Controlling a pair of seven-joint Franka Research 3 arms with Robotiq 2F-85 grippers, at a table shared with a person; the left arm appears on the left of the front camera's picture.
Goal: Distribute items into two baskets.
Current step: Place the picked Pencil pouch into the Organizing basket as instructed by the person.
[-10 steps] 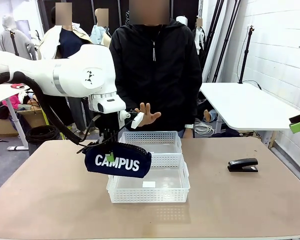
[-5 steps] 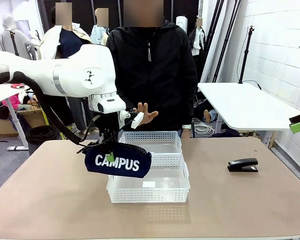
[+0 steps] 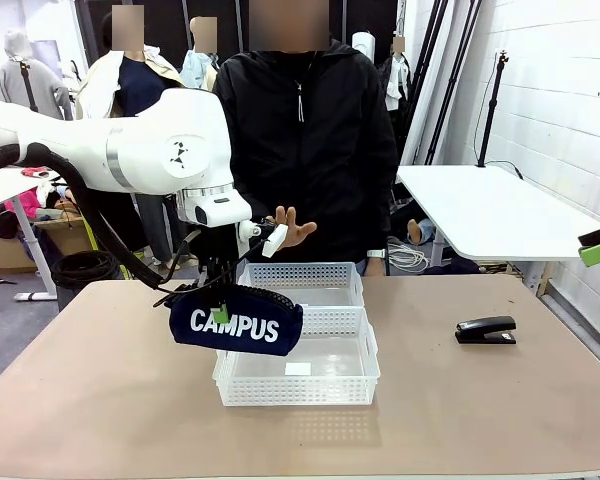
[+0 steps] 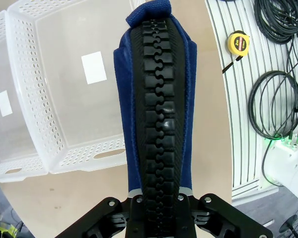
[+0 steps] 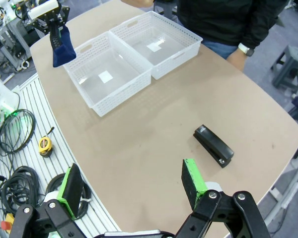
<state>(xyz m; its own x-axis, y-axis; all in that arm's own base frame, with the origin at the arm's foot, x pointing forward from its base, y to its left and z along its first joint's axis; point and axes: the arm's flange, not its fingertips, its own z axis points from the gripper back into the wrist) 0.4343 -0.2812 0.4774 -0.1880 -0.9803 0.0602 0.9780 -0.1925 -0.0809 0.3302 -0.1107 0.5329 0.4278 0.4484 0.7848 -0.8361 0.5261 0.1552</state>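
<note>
Baskets two (touching); pouch one, stapler one.

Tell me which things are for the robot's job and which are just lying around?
For the job: CAMPUS pouch, held in the robot's left hand; black stapler; near basket; far basket.
Just lying about: yellow tape measure; cables, both off the table.
</note>
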